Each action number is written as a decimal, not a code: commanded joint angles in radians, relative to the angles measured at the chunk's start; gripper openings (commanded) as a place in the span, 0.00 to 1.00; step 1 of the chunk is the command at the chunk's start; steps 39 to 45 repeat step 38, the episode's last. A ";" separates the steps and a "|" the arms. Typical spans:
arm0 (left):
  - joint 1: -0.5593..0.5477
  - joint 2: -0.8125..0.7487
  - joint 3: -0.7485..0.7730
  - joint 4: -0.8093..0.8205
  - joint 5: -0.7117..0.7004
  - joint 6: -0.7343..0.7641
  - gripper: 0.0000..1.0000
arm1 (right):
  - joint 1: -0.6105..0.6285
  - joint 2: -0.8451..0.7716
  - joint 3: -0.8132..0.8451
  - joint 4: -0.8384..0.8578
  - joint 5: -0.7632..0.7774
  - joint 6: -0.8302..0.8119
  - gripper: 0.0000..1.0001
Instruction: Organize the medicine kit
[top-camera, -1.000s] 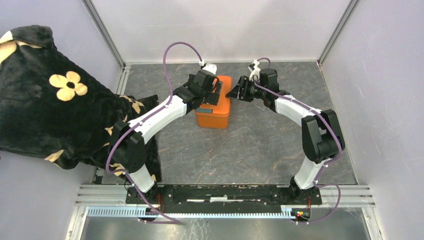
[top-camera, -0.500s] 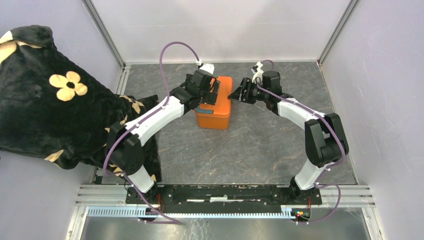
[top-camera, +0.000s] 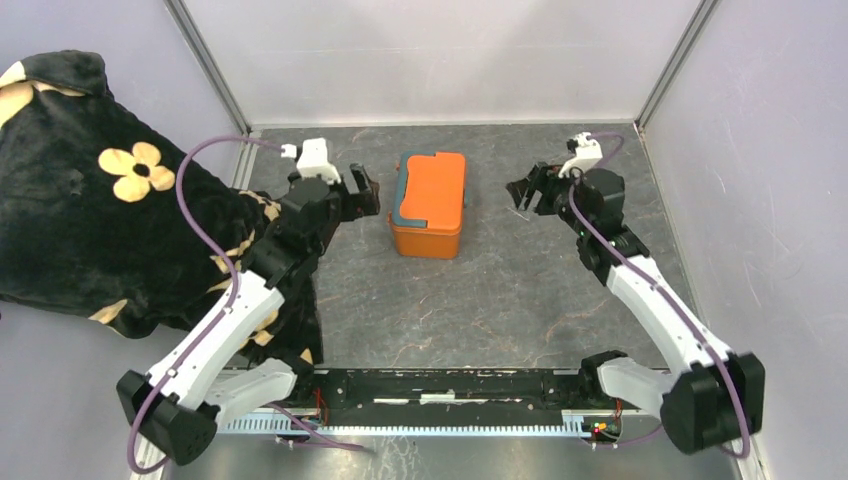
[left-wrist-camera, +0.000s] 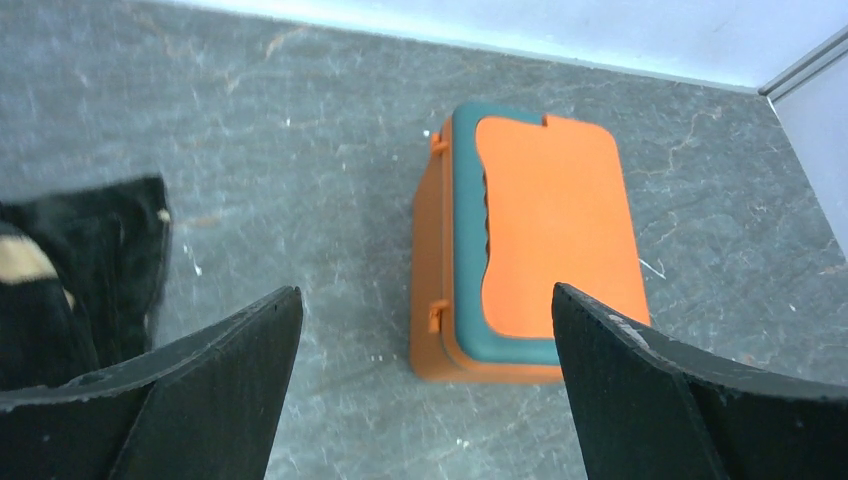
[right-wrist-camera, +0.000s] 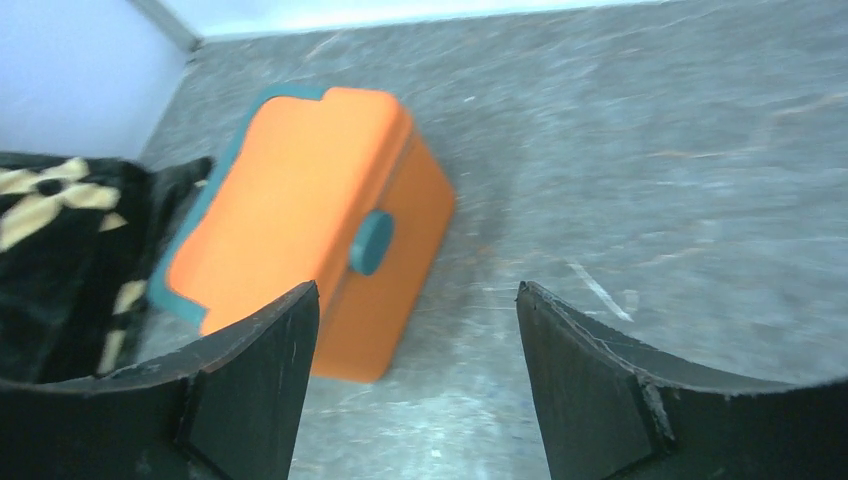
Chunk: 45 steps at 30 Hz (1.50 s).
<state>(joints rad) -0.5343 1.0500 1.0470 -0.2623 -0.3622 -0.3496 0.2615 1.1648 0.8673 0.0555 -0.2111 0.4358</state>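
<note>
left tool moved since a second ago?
Yes. The left tool was over the medicine kit. It has pulled back to the left and now stands open, clear of the kit's left side. The kit has stayed put.

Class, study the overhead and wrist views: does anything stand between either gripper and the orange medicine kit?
Nothing visible does. Only bare table lies between the left gripper and the medicine kit, and likewise between the right gripper and it. The black floral cloth lies left of the left gripper, out of the way.
</note>
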 joint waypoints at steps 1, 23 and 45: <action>0.008 -0.110 -0.154 0.036 -0.043 -0.162 1.00 | 0.000 -0.160 -0.077 -0.043 0.274 -0.140 0.80; 0.010 -0.409 -0.426 0.043 -0.189 -0.219 1.00 | 0.000 -0.572 -0.478 0.090 0.520 -0.188 0.98; 0.010 -0.437 -0.437 0.063 -0.186 -0.208 1.00 | 0.000 -0.521 -0.478 0.108 0.522 -0.157 0.98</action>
